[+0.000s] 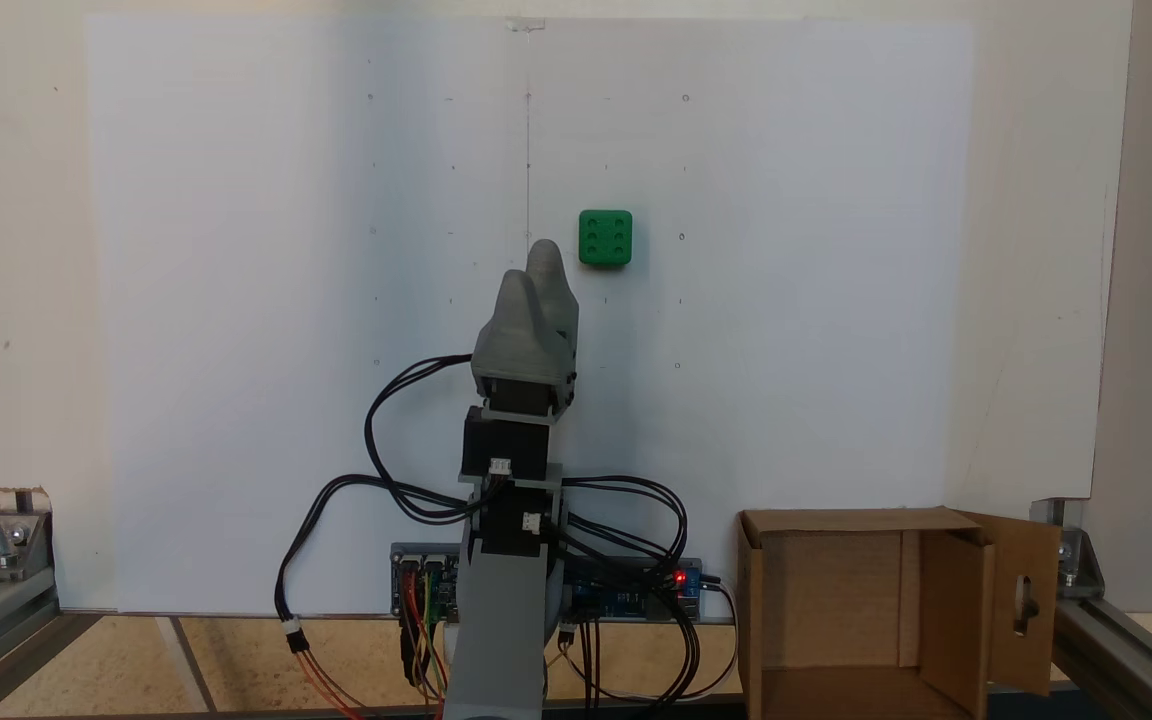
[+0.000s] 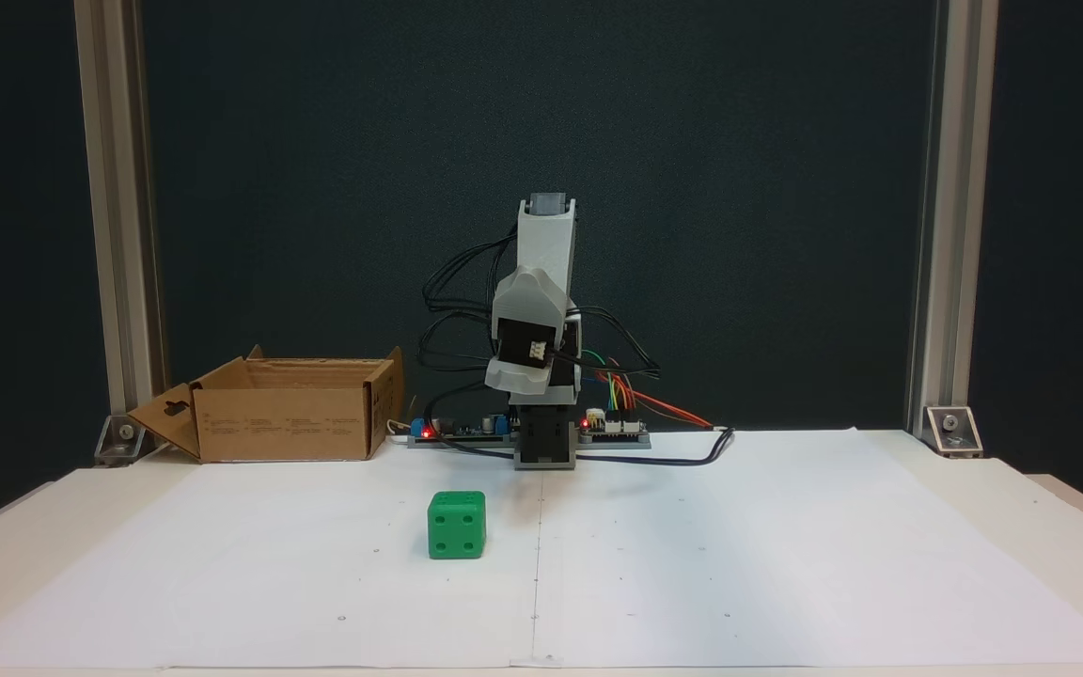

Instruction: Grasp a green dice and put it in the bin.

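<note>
Gripper: the gripper [image 1: 544, 262] sits centre frame in the overhead-style fixed view, grey fingers pointing up the picture, empty. The two tips sit a little apart, so I call it partly open, holding nothing.

Gripper from the front: in the other fixed view the gripper [image 2: 534, 381] is tucked low over the arm's base, centre of frame, well above the table.

Green dice: the green dice [image 1: 605, 238] lies just up and to the right of the fingertips in the view from above, near them but not touching. From the front it sits at lower centre, the green dice [image 2: 456, 526] resting flat on the white paper, left of the arm's midline and closer to the camera.

Long axis: none to speak of, it's a cube, edges roughly square to the paper's seam.

Coming move, my read: spread the fingers, reach forward and slightly toward the dice's side, then drop over it.

Bin: the cardboard box [image 1: 861, 610] stands at lower right seen from above, beside the arm's base; from the front the cardboard box [image 2: 283, 412] is at middle left.

Bin contents: flaps open, handle-slot flap swung outward, bare cardboard inside as far as the view from above shows.

Dice to bin: well apart.
</note>
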Controlling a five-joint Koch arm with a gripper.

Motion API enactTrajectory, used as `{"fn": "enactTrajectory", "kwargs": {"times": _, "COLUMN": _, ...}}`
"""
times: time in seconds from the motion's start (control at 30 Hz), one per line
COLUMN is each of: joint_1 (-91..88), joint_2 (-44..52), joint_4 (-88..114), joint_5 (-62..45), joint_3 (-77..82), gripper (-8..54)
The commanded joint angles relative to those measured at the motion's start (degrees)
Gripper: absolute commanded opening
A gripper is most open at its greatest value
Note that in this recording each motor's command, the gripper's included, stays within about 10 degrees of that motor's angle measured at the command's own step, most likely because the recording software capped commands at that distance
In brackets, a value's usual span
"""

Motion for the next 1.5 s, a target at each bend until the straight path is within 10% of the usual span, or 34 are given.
{"fn": "enactTrajectory", "kwargs": {"times": 0.0, "joint_1": -6.86, "joint_2": 6.42, "joint_4": 9.32, "joint_5": 1.76, "joint_3": 2.72, "gripper": 44.3}}
{"fn": "enactTrajectory", "kwargs": {"times": 1.47, "joint_1": -7.56, "joint_2": 6.42, "joint_4": -4.04, "joint_5": 2.02, "joint_3": 2.81, "gripper": 44.6}}
